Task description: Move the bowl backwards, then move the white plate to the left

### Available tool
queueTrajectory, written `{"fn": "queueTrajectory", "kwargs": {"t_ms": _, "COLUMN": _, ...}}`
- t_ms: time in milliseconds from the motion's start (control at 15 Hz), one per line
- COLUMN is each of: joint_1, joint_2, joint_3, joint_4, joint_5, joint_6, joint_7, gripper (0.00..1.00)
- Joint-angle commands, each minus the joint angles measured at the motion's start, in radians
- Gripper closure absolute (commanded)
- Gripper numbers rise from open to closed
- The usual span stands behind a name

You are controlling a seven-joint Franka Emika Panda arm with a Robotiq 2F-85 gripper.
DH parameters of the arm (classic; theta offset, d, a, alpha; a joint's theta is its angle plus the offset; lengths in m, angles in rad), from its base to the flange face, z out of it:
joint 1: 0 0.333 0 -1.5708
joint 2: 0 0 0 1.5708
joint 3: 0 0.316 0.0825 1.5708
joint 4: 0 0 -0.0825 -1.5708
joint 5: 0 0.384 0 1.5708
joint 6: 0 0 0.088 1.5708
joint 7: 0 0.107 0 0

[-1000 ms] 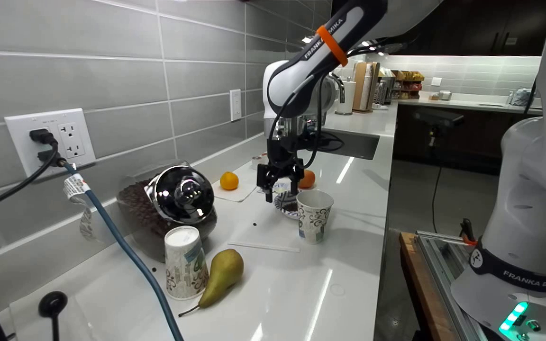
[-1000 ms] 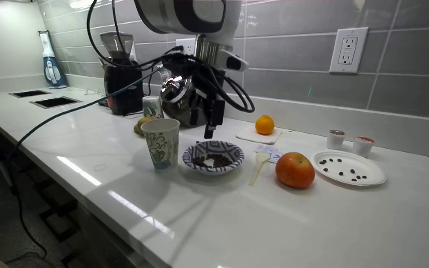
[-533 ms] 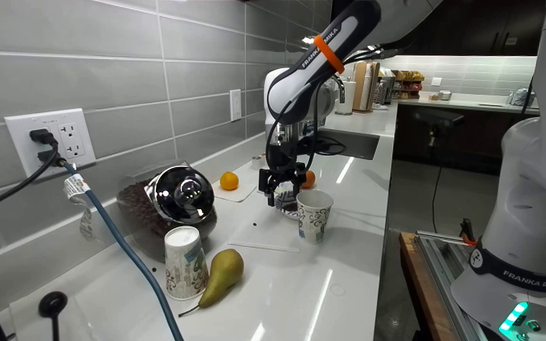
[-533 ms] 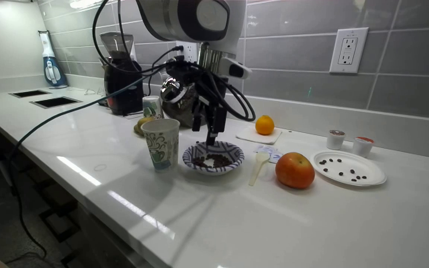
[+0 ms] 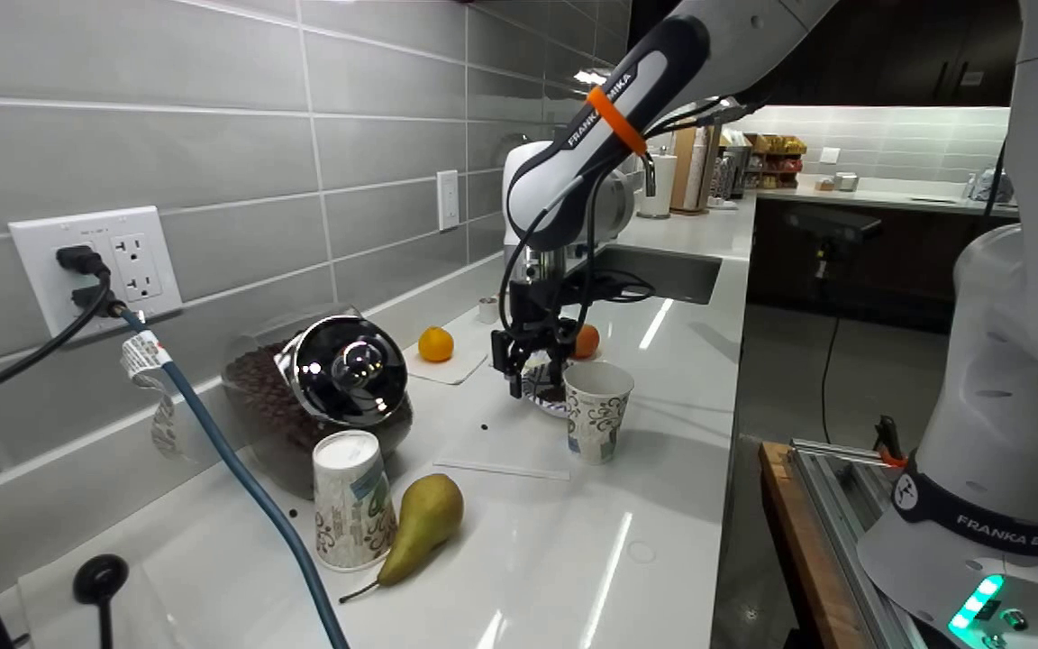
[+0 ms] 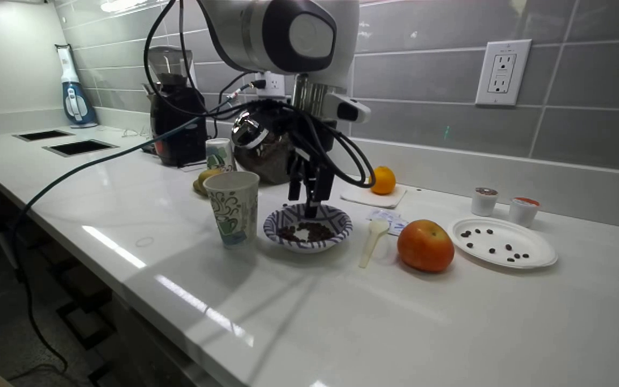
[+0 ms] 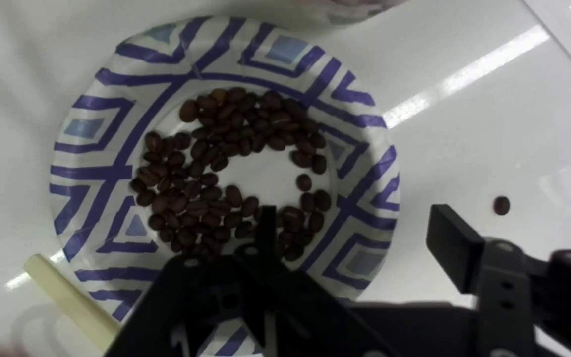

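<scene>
The bowl (image 6: 308, 246) is white with purple patterns and holds dark beans. It stands on the counter and also shows in an exterior view (image 5: 548, 407), partly hidden by the paper cup, and in the wrist view (image 7: 92, 173). My gripper (image 6: 303, 205) is open above the bowl's wall-side rim. In the wrist view my gripper (image 7: 355, 218) has one finger over the bowl's inside and the other outside the rim, with the rim between them. Whether a finger touches the bowl I cannot tell. The white plate (image 6: 543, 255) lies beyond the apple with several beans on it.
A patterned paper cup (image 6: 232, 209) stands close beside the bowl. A pale spoon (image 6: 374, 242) and an apple (image 6: 425, 245) lie on the other side. An orange (image 6: 382, 180) and a shiny metal-lidded jar (image 5: 352, 370) are near the wall. Two small pods (image 6: 484, 201) stand behind the plate.
My gripper has moved down toward the bowl and, in an exterior view, slightly right. Its fingers stay open. The bowl and the plate have not moved.
</scene>
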Motion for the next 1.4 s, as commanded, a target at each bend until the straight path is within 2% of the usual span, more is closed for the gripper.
{"fn": "queueTrajectory", "kwargs": {"t_ms": 0, "joint_1": 0.001, "joint_2": 0.04, "joint_3": 0.0, "joint_4": 0.032, "joint_5": -0.008, "joint_6": 0.025, "joint_7": 0.022, "gripper": 0.39}}
{"fn": "queueTrajectory", "kwargs": {"t_ms": 133, "joint_1": 0.004, "joint_2": 0.06, "joint_3": 0.0, "joint_4": 0.048, "joint_5": -0.016, "joint_6": 0.032, "joint_7": 0.024, "gripper": 0.46}}
{"fn": "queueTrajectory", "kwargs": {"t_ms": 200, "joint_1": 0.007, "joint_2": 0.068, "joint_3": -0.002, "joint_4": 0.055, "joint_5": -0.022, "joint_6": 0.037, "joint_7": 0.029, "gripper": 0.45}}
{"fn": "queueTrajectory", "kwargs": {"t_ms": 267, "joint_1": 0.01, "joint_2": 0.076, "joint_3": -0.001, "joint_4": 0.062, "joint_5": -0.025, "joint_6": 0.037, "joint_7": 0.03, "gripper": 0.5}}
{"fn": "queueTrajectory", "kwargs": {"t_ms": 333, "joint_1": 0.012, "joint_2": 0.083, "joint_3": -0.001, "joint_4": 0.07, "joint_5": -0.026, "joint_6": 0.035, "joint_7": 0.031, "gripper": 0.5}}
{"fn": "queueTrajectory", "kwargs": {"t_ms": 400, "joint_1": 0.014, "joint_2": 0.088, "joint_3": -0.001, "joint_4": 0.076, "joint_5": -0.028, "joint_6": 0.034, "joint_7": 0.032, "gripper": 0.56}}
{"fn": "queueTrajectory", "kwargs": {"t_ms": 467, "joint_1": 0.016, "joint_2": 0.097, "joint_3": -0.002, "joint_4": 0.083, "joint_5": -0.031, "joint_6": 0.034, "joint_7": 0.034, "gripper": 0.55}}
{"fn": "queueTrajectory", "kwargs": {"t_ms": 600, "joint_1": 0.02, "joint_2": 0.104, "joint_3": -0.002, "joint_4": 0.091, "joint_5": -0.033, "joint_6": 0.033, "joint_7": 0.035, "gripper": 0.67}}
{"fn": "queueTrajectory", "kwargs": {"t_ms": 733, "joint_1": 0.025, "joint_2": 0.109, "joint_3": -0.003, "joint_4": 0.098, "joint_5": -0.037, "joint_6": 0.035, "joint_7": 0.038, "gripper": 0.89}}
{"fn": "queueTrajectory", "kwargs": {"t_ms": 800, "joint_1": 0.027, "joint_2": 0.107, "joint_3": -0.004, "joint_4": 0.101, "joint_5": -0.042, "joint_6": 0.034, "joint_7": 0.04, "gripper": 0.95}}
{"fn": "queueTrajectory", "kwargs": {"t_ms": 1000, "joint_1": 0.032, "joint_2": 0.107, "joint_3": -0.007, "joint_4": 0.122, "joint_5": -0.076, "joint_6": 0.022, "joint_7": 0.043, "gripper": 1.0}}
{"fn": "queueTrajectory", "kwargs": {"t_ms": 1333, "joint_1": 0.039, "joint_2": 0.125, "joint_3": -0.004, "joint_4": 0.17, "joint_5": -0.129, "joint_6": -0.012, "joint_7": 0.028, "gripper": 0.99}}
